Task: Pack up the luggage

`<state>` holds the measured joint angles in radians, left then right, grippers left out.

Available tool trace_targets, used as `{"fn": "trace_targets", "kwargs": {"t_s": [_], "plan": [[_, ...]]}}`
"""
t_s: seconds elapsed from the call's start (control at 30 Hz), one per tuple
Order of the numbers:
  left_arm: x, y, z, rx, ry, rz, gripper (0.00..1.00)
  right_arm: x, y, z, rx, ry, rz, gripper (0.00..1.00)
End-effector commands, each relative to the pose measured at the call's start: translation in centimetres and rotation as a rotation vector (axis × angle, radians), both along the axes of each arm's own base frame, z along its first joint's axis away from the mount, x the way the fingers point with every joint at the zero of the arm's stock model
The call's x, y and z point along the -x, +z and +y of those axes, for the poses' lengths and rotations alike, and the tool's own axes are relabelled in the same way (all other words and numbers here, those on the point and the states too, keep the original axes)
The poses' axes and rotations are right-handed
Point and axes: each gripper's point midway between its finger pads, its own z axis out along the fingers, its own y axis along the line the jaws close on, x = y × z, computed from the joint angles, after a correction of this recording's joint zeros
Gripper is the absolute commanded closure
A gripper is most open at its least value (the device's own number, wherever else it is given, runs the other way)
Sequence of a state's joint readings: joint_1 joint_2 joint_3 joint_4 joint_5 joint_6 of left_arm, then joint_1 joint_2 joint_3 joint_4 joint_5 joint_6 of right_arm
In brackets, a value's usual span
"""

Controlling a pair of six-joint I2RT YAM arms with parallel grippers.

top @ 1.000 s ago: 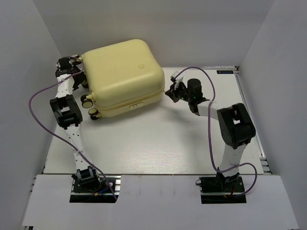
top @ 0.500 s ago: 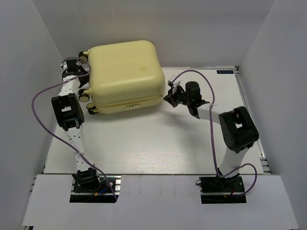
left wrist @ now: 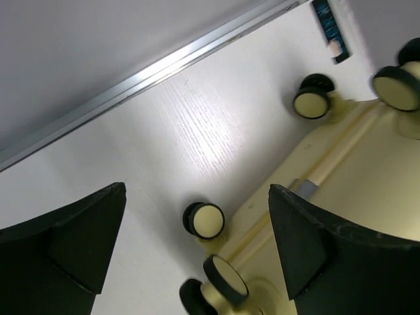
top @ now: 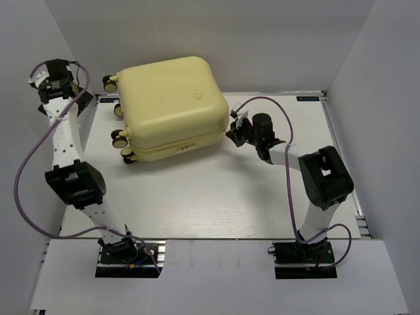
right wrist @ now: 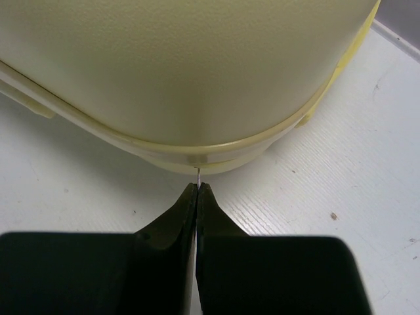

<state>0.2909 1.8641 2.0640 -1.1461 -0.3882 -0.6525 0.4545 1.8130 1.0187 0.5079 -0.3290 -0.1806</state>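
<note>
The pale yellow luggage (top: 170,105) lies closed at the back of the table, its wheels (top: 119,138) pointing left. My right gripper (top: 231,133) is at its right corner seam. In the right wrist view the right gripper (right wrist: 197,186) is shut on a thin metal zipper pull (right wrist: 198,174) that hangs from the seam of the luggage (right wrist: 184,65). My left gripper (top: 51,84) is raised at the far left, apart from the luggage. In the left wrist view the left gripper (left wrist: 197,191) is open and empty above the wheels (left wrist: 205,220) and the shell of the luggage (left wrist: 354,197).
White walls close in the table on the left, back and right. An aluminium rail (left wrist: 131,85) runs along the table's left edge. Purple cables loop from both arms (top: 26,170). A small dark label (top: 308,98) sits at the back right.
My left arm has drawn back from the luggage's wheel end, up and to the far left. The luggage has turned a little. My right gripper has stayed at the corner seam.
</note>
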Motion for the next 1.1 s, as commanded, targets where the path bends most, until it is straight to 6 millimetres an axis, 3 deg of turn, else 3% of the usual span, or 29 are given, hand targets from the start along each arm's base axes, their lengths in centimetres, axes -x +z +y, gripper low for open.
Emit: {"fn": "trace_targets", "kwargs": {"t_s": [0.0, 0.03, 0.07, 0.13, 0.17, 0.2, 0.23, 0.27, 0.3, 0.33, 0.4, 0.5, 0.6, 0.63, 0.73, 1.07], "plan": [[2.2, 2.1, -1.4, 0.084, -0.014, -0.012, 0.0, -0.8, 1.5, 0.5, -0.034, -0.028, -0.047, 1.0], [2.4, 2.6, -1.5, 0.101, -0.016, -0.019, 0.0, -0.8, 1.7, 0.6, -0.039, -0.024, -0.048, 1.0], [3.0, 4.4, -1.6, 0.101, -0.024, -0.054, 0.0, -0.8, 1.6, 0.6, -0.043, -0.024, -0.044, 1.0], [3.7, 4.7, -3.8, 0.181, -0.082, -0.062, 0.0, -0.8, 1.7, 0.8, -0.045, -0.019, -0.047, 1.0], [6.0, 4.4, -5.5, 0.24, -0.099, -0.049, 0.0, -1.0, 1.7, 0.6, -0.04, -0.039, -0.049, 1.0], [6.6, 4.1, -6.6, 0.283, -0.088, -0.06, 0.0, -1.2, 1.9, 0.4, -0.039, -0.048, -0.057, 1.0], [8.0, -1.0, -8.7, 0.422, -0.049, 0.029, 0.0, -1.1, 1.6, 0.2, -0.033, -0.06, -0.053, 1.0], [8.6, 2.0, -9.9, 0.404, -0.067, -0.131, 0.0, -1.2, 1.7, 0.1, -0.035, -0.071, -0.062, 1.0], [7.9, 2.0, -10.9, 0.41, -0.077, -0.197, 0.0, -1.3, 1.7, 0.0, -0.034, -0.075, -0.065, 1.0], [9.9, -1.9, -12.8, 0.492, -0.046, -0.153, 0.0, -1.1, 1.4, 0.2, -0.032, -0.074, -0.06, 1.0], [9.5, -1.0, -15.2, 0.507, -0.082, -0.25, 0.0, -1.0, 1.6, 0.3, -0.034, -0.065, -0.061, 1.0], [11.0, -1.7, -15.5, 0.462, 0.008, -0.221, 0.0, -0.6, 1.4, 0.0, -0.021, -0.057, -0.055, 1.0], [10.8, -1.3, -15.6, 0.474, 0.071, -0.266, 0.0, -0.5, 1.3, 0.0, -0.013, -0.055, -0.061, 1.0], [10.5, -2.0, -16.0, 0.491, 0.086, -0.284, 0.0, -0.6, 1.1, 0.0, -0.008, -0.055, -0.061, 1.0], [8.8, -1.8, -15.6, 0.525, 0.146, -0.388, 0.0, -0.7, 0.9, -0.1, 0.016, -0.048, -0.061, 1.0], [5.5, -5.1, -13.9, 0.51, 0.331, -0.36, 0.0, -1.3, 0.8, -0.6, 0.073, -0.044, -0.07, 1.0]]}}
